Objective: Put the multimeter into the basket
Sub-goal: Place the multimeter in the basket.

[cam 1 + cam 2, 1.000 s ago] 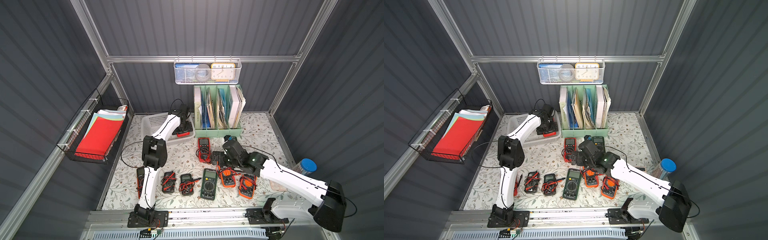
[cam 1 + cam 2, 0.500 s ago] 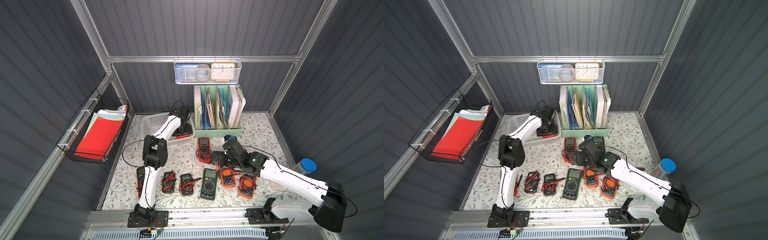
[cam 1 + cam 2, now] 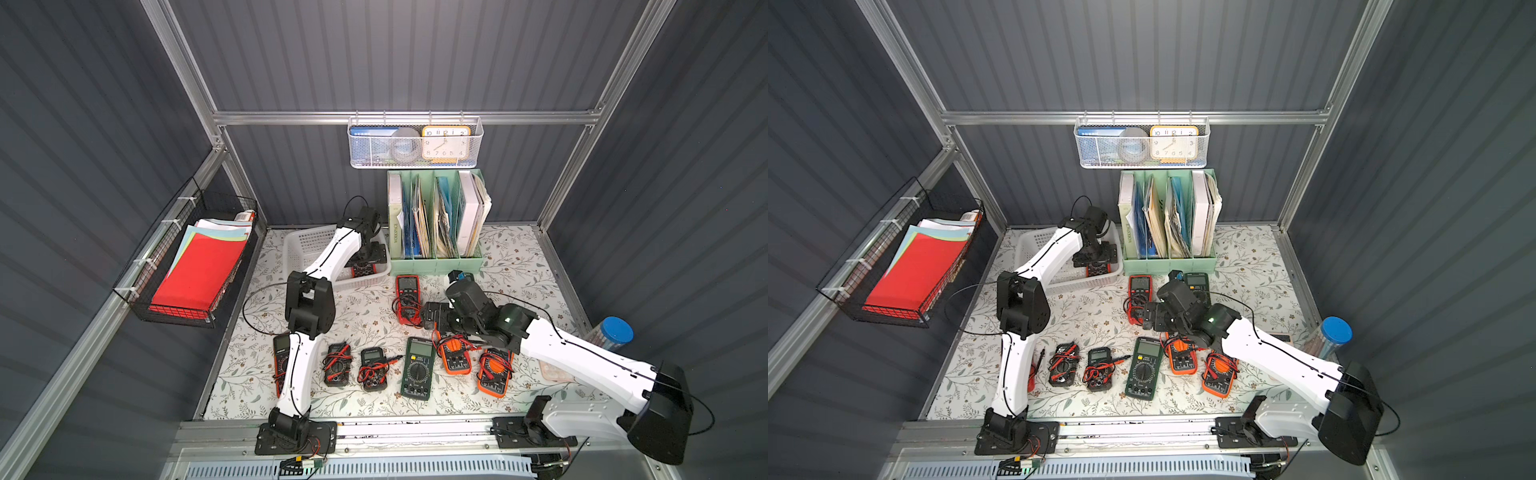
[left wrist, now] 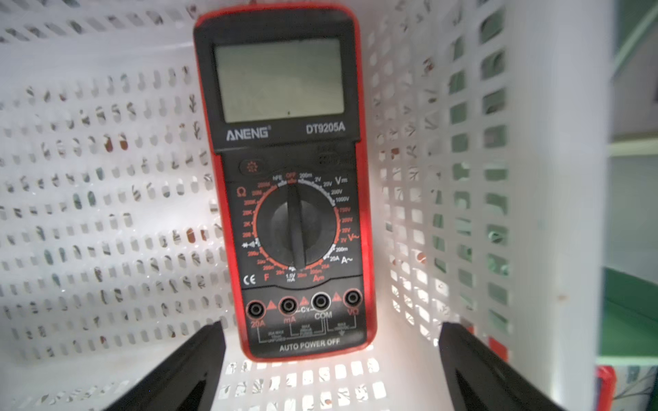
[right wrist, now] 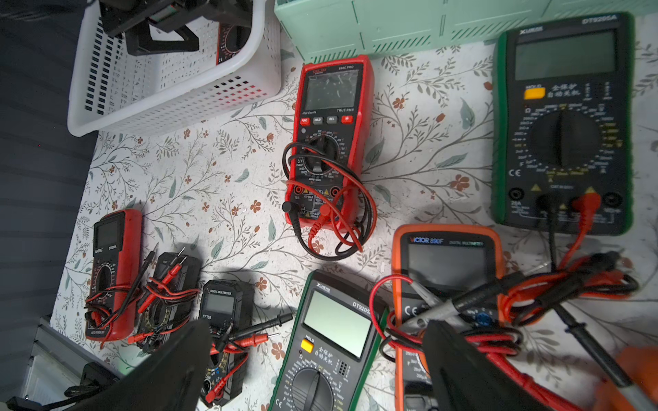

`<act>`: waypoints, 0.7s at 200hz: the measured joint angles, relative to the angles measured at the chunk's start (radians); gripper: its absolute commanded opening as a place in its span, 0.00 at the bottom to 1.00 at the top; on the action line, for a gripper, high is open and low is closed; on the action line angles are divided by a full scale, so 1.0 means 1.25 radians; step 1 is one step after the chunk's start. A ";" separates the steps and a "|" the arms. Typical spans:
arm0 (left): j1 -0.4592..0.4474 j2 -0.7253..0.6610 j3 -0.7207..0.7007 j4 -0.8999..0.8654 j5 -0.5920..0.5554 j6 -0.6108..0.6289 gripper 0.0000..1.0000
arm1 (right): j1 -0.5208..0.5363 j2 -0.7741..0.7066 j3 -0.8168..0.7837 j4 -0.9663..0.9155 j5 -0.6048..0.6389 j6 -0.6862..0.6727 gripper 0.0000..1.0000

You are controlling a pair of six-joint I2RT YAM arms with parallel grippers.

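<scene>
Red multimeter (image 4: 288, 185) lies in white basket (image 4: 106, 213); left tool (image 4: 331, 327) open, clear of it. It should lift straight up, avoiding the basket wall. Right tool (image 5: 317, 323) open, empty.

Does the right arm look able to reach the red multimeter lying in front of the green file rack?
Probably yes. The right gripper hangs open just beside the red multimeter, and nothing stands between them; only its own coiled leads lie on it.
</scene>
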 measured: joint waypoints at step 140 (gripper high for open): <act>-0.180 -0.424 -0.299 0.076 -0.043 -0.060 0.99 | -0.030 -0.058 -0.023 0.000 0.020 0.000 0.99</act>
